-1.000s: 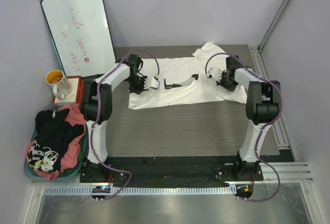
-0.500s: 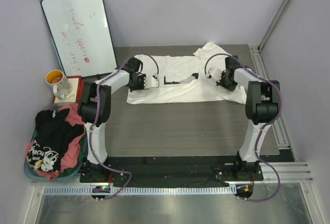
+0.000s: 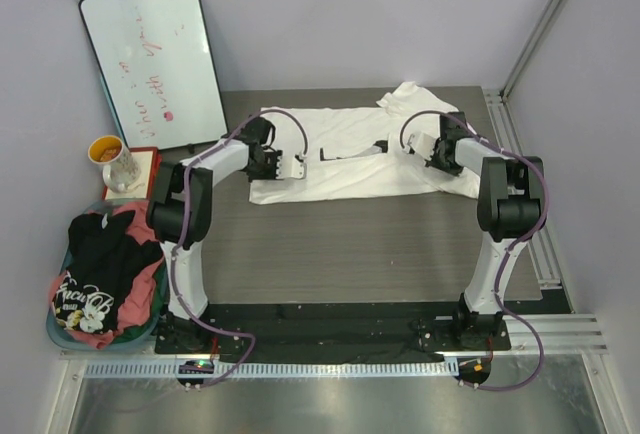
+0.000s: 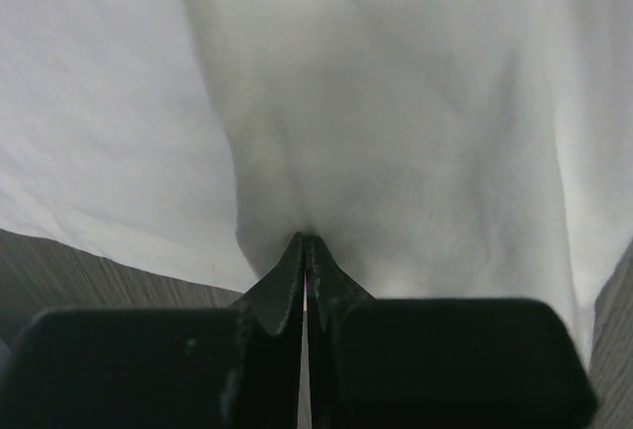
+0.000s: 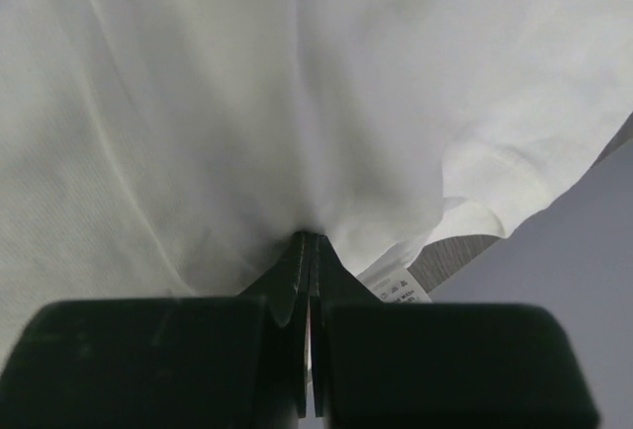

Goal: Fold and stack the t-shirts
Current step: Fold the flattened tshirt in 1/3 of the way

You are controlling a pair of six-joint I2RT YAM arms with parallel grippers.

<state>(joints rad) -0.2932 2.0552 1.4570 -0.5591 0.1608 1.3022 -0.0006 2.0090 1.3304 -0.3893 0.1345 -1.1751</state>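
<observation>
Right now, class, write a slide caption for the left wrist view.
Left pincer shut on a pinched fold of the white t-shirt, just above the dark table.

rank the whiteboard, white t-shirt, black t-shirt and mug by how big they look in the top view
1. white t-shirt and whiteboard: about alike, not ranked
2. black t-shirt
3. mug

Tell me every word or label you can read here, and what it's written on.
No text here reads clearly enough to quote.
Whiteboard: red handwriting running sideways, too small to read.
Black t-shirt in the laundry basket: pale curly lettering, too blurred to read.
Care label on the white t-shirt: print too small to read.
Black graphic on the white t-shirt: no letters legible.
</observation>
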